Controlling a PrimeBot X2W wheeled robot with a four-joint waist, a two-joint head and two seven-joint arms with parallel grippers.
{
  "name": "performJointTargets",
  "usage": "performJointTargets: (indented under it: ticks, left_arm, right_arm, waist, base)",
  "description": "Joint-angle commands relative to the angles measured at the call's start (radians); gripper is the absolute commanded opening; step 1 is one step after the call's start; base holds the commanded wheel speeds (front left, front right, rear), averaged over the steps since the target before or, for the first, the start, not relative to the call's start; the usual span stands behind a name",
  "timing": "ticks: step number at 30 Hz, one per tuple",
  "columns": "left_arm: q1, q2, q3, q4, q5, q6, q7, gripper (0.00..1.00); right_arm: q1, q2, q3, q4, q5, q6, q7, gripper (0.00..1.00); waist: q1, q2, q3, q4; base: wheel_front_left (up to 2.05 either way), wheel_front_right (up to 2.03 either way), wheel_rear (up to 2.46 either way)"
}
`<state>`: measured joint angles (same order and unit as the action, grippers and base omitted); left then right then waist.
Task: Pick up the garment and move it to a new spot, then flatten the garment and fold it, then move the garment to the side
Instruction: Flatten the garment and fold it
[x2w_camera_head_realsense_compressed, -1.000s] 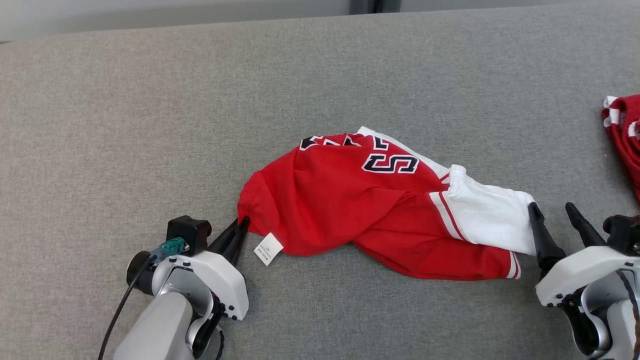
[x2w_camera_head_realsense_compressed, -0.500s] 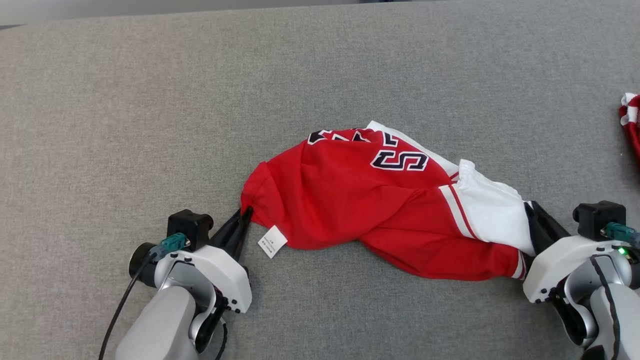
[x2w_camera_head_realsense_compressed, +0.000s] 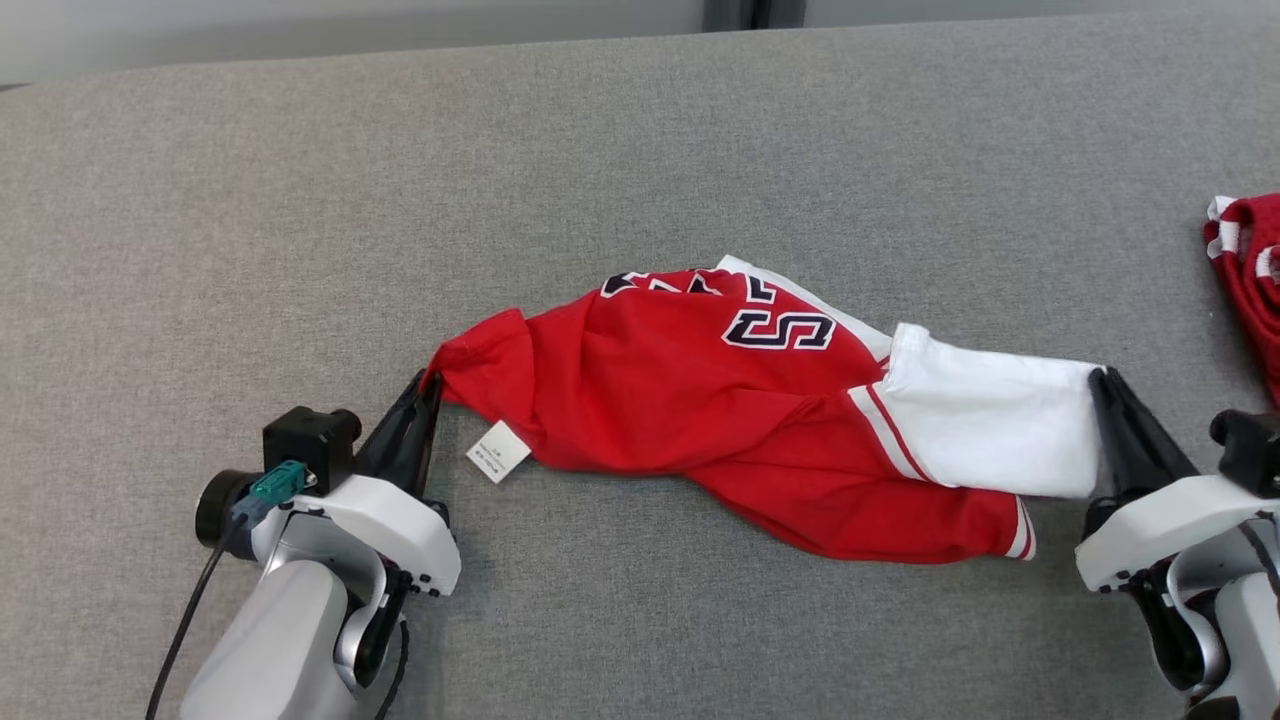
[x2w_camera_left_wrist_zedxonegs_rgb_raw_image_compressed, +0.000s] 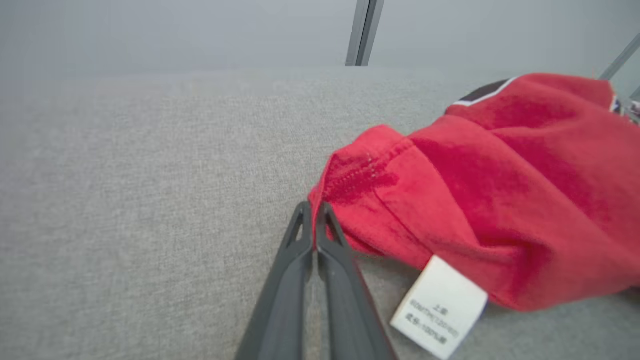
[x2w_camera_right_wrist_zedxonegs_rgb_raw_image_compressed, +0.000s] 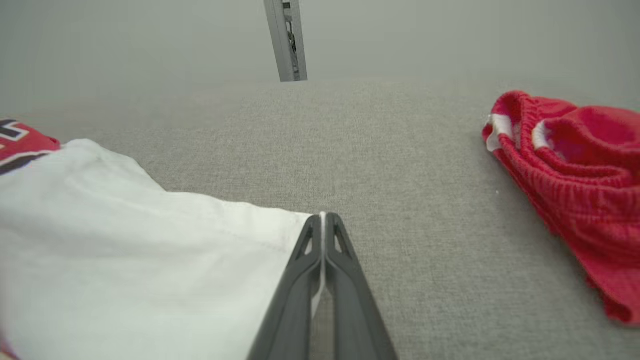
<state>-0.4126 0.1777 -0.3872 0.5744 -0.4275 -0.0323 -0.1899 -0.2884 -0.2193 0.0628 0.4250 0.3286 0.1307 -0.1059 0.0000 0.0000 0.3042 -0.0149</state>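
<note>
The left gripper (x2w_camera_head_realsense_compressed: 430, 381) sits at the lower left of the head view, its two dark fingers pressed together on a red hem corner of the garment (x2w_camera_head_realsense_compressed: 690, 400). The left wrist view confirms this: the left gripper (x2w_camera_left_wrist_zedxonegs_rgb_raw_image_compressed: 313, 209) is closed, with a thin fold of stitched red fabric pinched between the tips. Just beside the fingers, a white care label (x2w_camera_head_realsense_compressed: 497, 451) hangs from the garment's edge and rests on the grey counter (x2w_camera_head_realsense_compressed: 300, 200).

The right gripper (x2w_camera_head_realsense_compressed: 1101, 376) sits at the lower right, fingers also pressed together, gripping the far corner of a white sleeve (x2w_camera_head_realsense_compressed: 990, 425). In the right wrist view, the right gripper (x2w_camera_right_wrist_zedxonegs_rgb_raw_image_compressed: 323, 218) clamps the edge of the white cloth, which spreads away to the left.

Between the two grippers the garment lies across the middle of the counter, stretched left to right but wrinkled and partly doubled over. It is a red jersey with dark, white-edged lettering (x2w_camera_head_realsense_compressed: 778, 328) near its upper edge and a red sleeve with a white-striped cuff (x2w_camera_head_realsense_compressed: 1020, 528) along its lower right edge.

Well apart from it, at the counter's right edge, lies a second red garment (x2w_camera_head_realsense_compressed: 1250, 290) with white trim, bunched up.
</note>
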Motion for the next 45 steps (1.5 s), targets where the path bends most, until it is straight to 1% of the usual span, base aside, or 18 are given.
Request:
performJointTargets:
  ticks: [1,4,5,9,13,14,18,22,27,30,34,38,45]
  left_arm:
    - [0.006,0.011,0.01,-0.029,0.0,0.013,-0.013,0.0]
    - [0.002,0.027,0.023,-0.085,0.002,0.027,-0.026,0.0]
    - [0.002,0.027,0.023,-0.085,0.002,0.027,-0.026,0.0]
    - [-0.022,0.053,0.042,-0.17,0.015,0.043,-0.038,0.0]
    - [-0.052,0.079,0.061,-0.255,0.02,0.054,-0.042,0.0]
    - [-0.072,0.091,0.072,-0.295,0.022,0.061,-0.038,0.0]
    - [-0.125,0.111,0.093,-0.362,0.018,0.069,-0.026,0.0]
    - [-0.197,0.137,0.112,-0.419,0.024,0.075,0.003,0.0]
    - [-0.309,0.173,0.136,-0.455,0.009,0.054,0.056,0.0]
    - [-0.384,0.193,0.145,-0.444,-0.005,0.034,0.091,0.0]
    - [-0.472,0.207,0.144,-0.415,-0.034,0.002,0.155,0.0]
    - [-0.543,0.21,0.137,-0.386,-0.05,-0.012,0.205,0.0]
    - [-0.604,0.189,0.126,-0.333,-0.082,-0.027,0.239,0.0]
  right_arm:
    - [-0.005,-0.01,-0.016,-0.027,-0.008,0.0,-0.013,0.0]
    - [-0.009,-0.016,-0.041,-0.086,-0.021,0.0,-0.028,0.0]
    - [-0.009,-0.016,-0.041,-0.086,-0.021,0.0,-0.028,0.0]
    - [-0.031,-0.032,-0.065,-0.178,-0.054,0.0,-0.039,0.0]
    - [-0.064,-0.055,-0.074,-0.27,-0.085,0.0,-0.025,0.0]
    - [-0.089,-0.072,-0.067,-0.32,-0.101,0.0,-0.021,0.0]
    - [-0.156,-0.111,-0.045,-0.396,-0.119,0.0,0.004,0.0]
    - [-0.253,-0.164,-0.029,-0.456,-0.127,0.0,0.025,0.0]
    - [-0.404,-0.246,-0.013,-0.493,-0.117,0.0,0.055,0.0]
    - [-0.508,-0.287,-0.001,-0.493,-0.103,0.0,0.061,0.0]
    - [-0.648,-0.328,0.032,-0.453,-0.07,0.0,0.086,0.0]
    - [-0.759,-0.346,0.082,-0.384,-0.028,0.0,0.1,0.0]
    - [-0.848,-0.35,0.157,-0.26,0.042,0.0,0.103,0.0]
  waist:
    - [0.0,0.0,-0.009,-0.001]
    - [0.0,0.0,-0.018,-0.003]
    - [0.0,0.0,-0.018,-0.003]
    - [0.0,0.0,-0.033,-0.007]
    - [0.0,0.0,-0.052,-0.013]
    - [0.0,0.0,-0.06,-0.015]
    - [0.0,0.0,-0.075,-0.022]
    - [0.0,0.0,-0.088,-0.023]
    - [0.0,0.0,-0.099,-0.021]
    - [0.0,0.0,-0.107,-0.023]
    - [0.0,0.0,-0.119,-0.031]
    - [0.0,0.0,-0.127,-0.037]
    - [0.0,0.0,-0.109,-0.039]
  base:
    - [0.0,0.0,0.0]
    - [0.0,0.0,0.0]
    - [0.0,0.0,0.0]
    - [0.0,0.0,0.0]
    - [0.0,0.0,0.0]
    - [0.0,0.0,0.0]
    - [0.0,0.0,0.0]
    - [0.0,0.0,0.0]
    - [0.0,0.0,0.0]
    - [0.0,0.0,0.0]
    - [0.0,0.0,0.0]
    - [0.0,0.0,0.0]
    - [0.0,0.0,0.0]
